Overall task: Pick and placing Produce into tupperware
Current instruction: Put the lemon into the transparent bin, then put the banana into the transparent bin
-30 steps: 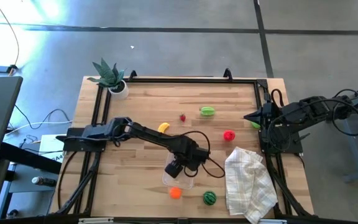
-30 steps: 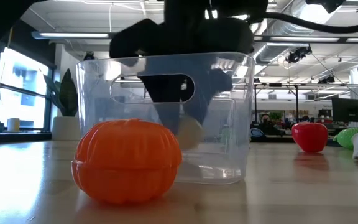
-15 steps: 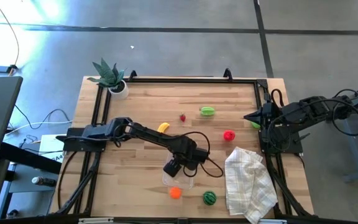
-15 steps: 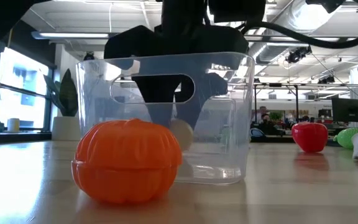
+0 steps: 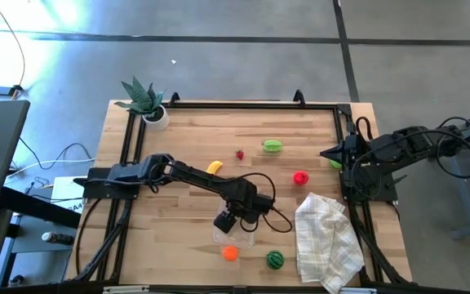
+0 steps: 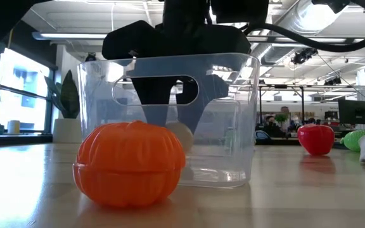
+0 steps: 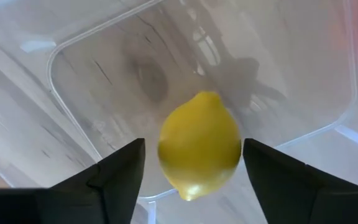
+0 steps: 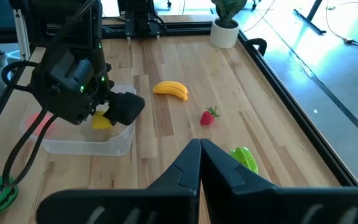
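My left gripper hangs directly above the tupperware, fingers spread. The released lemon lies between them, inside the tub. My right gripper, clenched, waits well apart.

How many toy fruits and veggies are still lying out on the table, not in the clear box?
7: banana, strawberry, striped green piece, green one by the right gripper, red one, orange, watermelon. The cloth may hide more.

Open-plan lab/office, ceiling strip lights, desks w/ monitors
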`<state>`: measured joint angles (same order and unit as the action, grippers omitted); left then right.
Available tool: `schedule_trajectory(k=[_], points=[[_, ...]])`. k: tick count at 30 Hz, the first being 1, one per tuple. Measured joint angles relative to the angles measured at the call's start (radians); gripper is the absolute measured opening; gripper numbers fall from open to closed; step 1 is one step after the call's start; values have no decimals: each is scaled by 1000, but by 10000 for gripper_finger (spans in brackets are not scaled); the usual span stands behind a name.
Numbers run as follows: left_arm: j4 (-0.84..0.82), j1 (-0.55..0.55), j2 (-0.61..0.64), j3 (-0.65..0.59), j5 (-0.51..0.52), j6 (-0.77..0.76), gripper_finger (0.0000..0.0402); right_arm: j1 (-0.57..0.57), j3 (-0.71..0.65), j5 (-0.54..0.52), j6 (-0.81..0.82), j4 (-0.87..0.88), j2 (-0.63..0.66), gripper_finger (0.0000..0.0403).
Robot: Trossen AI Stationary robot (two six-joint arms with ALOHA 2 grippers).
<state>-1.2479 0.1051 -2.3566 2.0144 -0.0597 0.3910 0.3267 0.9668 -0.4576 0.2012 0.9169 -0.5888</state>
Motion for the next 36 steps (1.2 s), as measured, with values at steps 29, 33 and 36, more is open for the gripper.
schedule_trajectory(k=[29,33,36], points=[[-323,-8,83,335,116,-573,248,0,0,0,0,0,1,0],[-323,-16,126,333,154,-639,238,0,0,0,0,0,0,0],[-327,-35,175,308,184,-664,230,0,0,0,0,0,0,0]])
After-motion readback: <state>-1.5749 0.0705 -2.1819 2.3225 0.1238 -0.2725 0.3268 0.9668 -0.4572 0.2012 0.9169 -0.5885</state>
